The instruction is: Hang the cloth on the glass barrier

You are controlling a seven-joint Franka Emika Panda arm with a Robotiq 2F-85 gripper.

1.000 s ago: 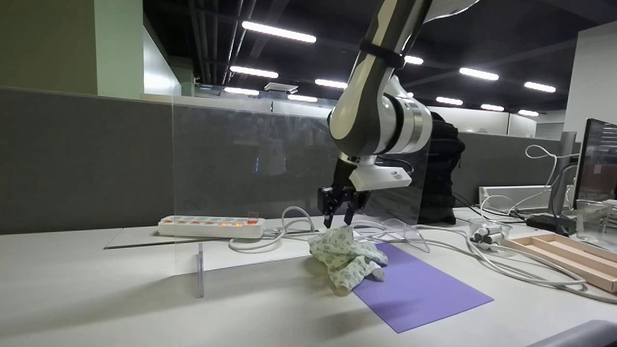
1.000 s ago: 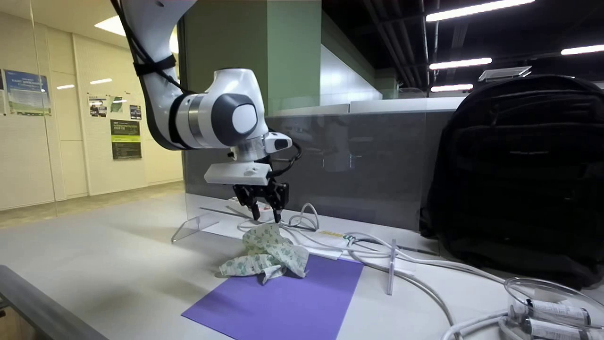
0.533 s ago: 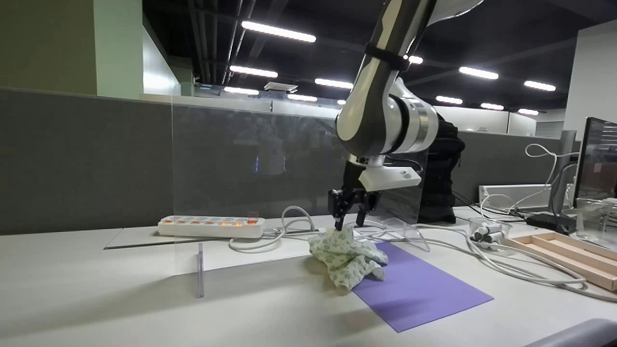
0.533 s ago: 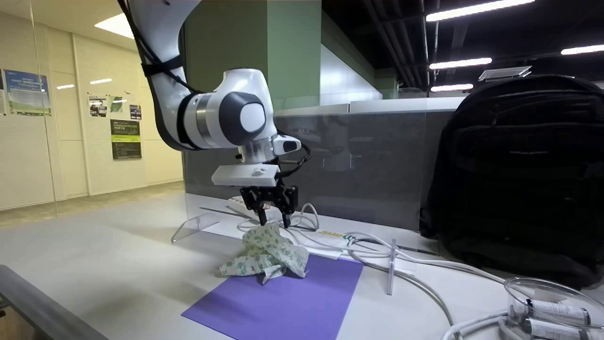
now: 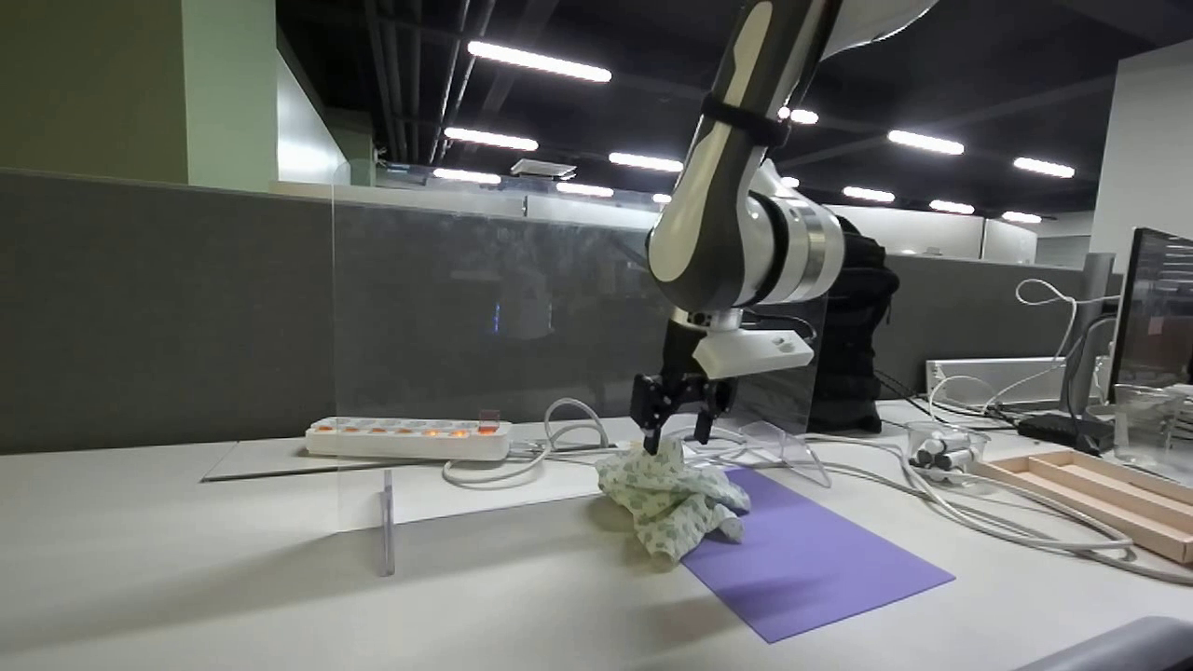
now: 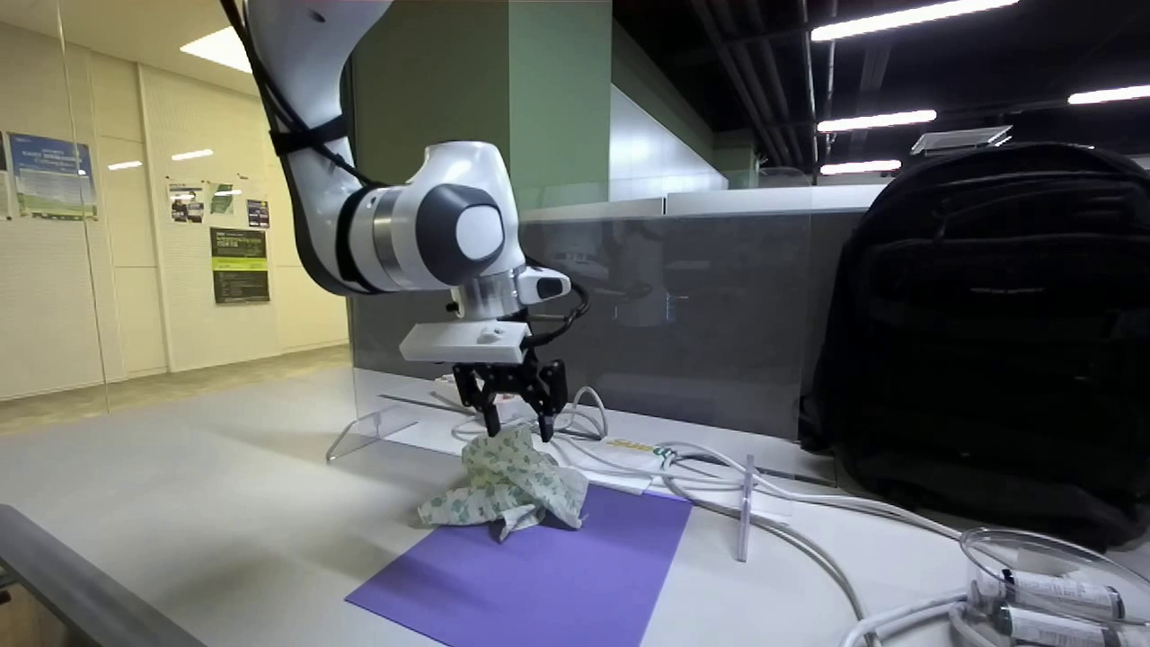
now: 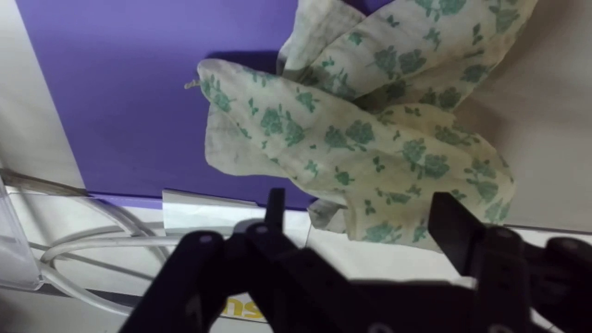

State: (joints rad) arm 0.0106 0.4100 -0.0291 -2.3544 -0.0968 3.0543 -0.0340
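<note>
Cloth (image 7: 365,143), flower-printed, lies bunched beneath my spread jaws; if I pinch too shallowly, it could slip

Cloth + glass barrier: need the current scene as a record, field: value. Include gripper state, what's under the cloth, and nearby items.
cloth: crumpled, pale with green floral print, not hung
under cloth: partly the purple sheet, partly surface beyond it
gripper: open, jaws apart at the cloth's raised end; contact can't be told
glass barrier: upright, transparent; cloth not on it
power strip: white, some orange lights lit
backpack: black, upright
task status: cloth not yet grasped
</note>
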